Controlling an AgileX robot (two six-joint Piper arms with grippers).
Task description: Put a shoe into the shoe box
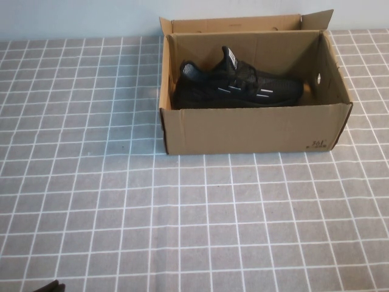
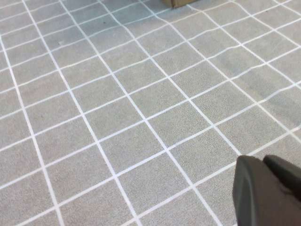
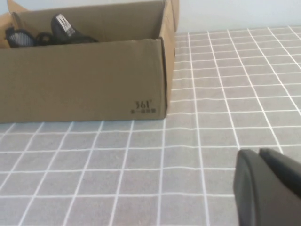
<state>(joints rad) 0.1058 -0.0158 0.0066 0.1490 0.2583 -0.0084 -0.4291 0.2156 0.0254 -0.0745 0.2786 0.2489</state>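
Grey gridded cloth (image 1: pixel 182 231), both grippers (image 2: pixel 268 190) (image 3: pixel 268 188) low, jaws unclear, shoe (image 1: pixel 237 87) in shoe box (image 1: pixel 249 131)

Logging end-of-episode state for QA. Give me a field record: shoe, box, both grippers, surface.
shoe: black sneaker lying inside the box, toe toward the robot's right, tongue up
box: brown cardboard shoe box, open top, flaps up, upright at the far side of the table, small dark print at its near right corner
left gripper: low over bare cloth near the robot, holding nothing, away from the box
right gripper: in front of the box's printed corner, holding nothing
surface: grey grid-patterned tablecloth
task state: shoe in box
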